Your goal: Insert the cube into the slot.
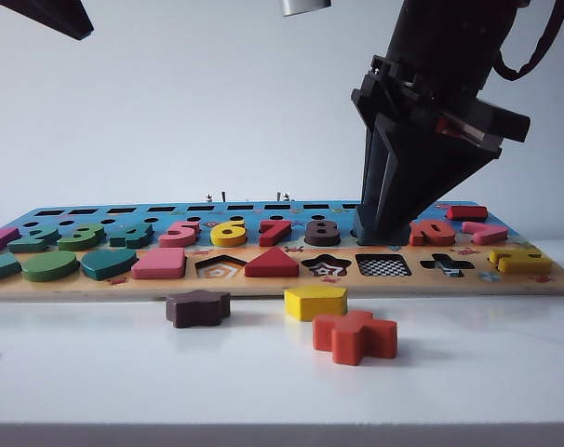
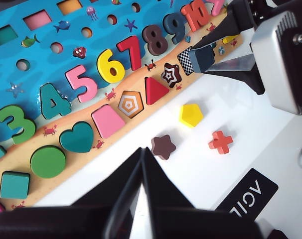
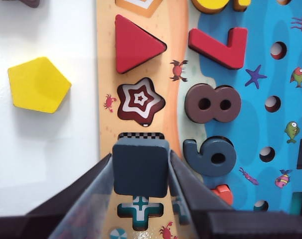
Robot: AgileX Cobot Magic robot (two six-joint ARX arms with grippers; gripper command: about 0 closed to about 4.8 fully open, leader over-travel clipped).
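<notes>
Step in hand: placement, not yet done; right gripper (image 3: 141, 169) closed on the cube (image 3: 140, 167), gripped by two opposite sides between both fingers, hovering over the slot (image 1: 383, 265) in the board (image 1: 282, 284); in the right wrist view only a thin checkered strip of the slot showing past the cube's far edge, so alignment close but seemingly not exact. Left gripper (image 2: 139, 199) parked above the bare table near the board's front edge, jaws nearly closed, holding nothing. Next move judged to call for: slight shift toward the visible strip; edges squared to the cut-out; straight lowering; release only once seated flush.
</notes>
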